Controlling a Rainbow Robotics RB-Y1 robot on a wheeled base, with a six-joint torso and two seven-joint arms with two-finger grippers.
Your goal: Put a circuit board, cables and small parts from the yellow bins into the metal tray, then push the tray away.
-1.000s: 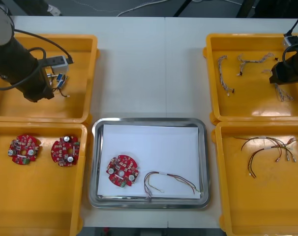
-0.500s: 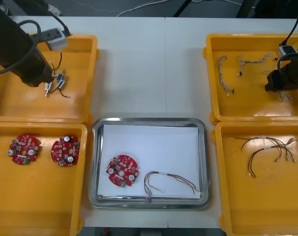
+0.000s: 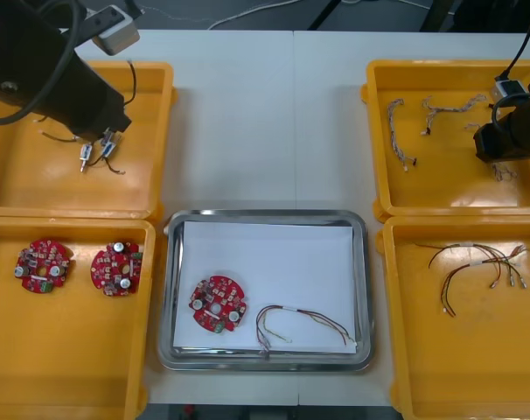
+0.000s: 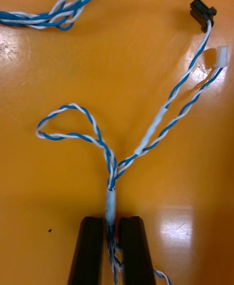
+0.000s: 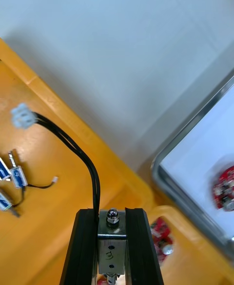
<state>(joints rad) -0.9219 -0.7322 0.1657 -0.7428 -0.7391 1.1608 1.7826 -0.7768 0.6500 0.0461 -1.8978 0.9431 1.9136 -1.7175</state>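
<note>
Two grips to enter. Left gripper (image 5: 111, 215), raised over the far left yellow bin (image 3: 38, 184): fingers closed on a small metal part (image 5: 111, 240) with a black cable (image 5: 83, 156), plain in its wrist view, covered by the arm from the front. Right gripper (image 4: 111, 222), low in the far right yellow bin (image 3: 449, 184): fingers pinching a twisted blue and white cable (image 4: 146, 141). Metal tray (image 3: 265, 214) on the desk (image 3: 265, 114): one circuit board (image 3: 218, 306), one loose cable (image 3: 304, 322).

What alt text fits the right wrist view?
The right gripper has its black fingers shut on a twisted blue and white cable in a yellow bin; a second such cable lies beyond it.
</note>
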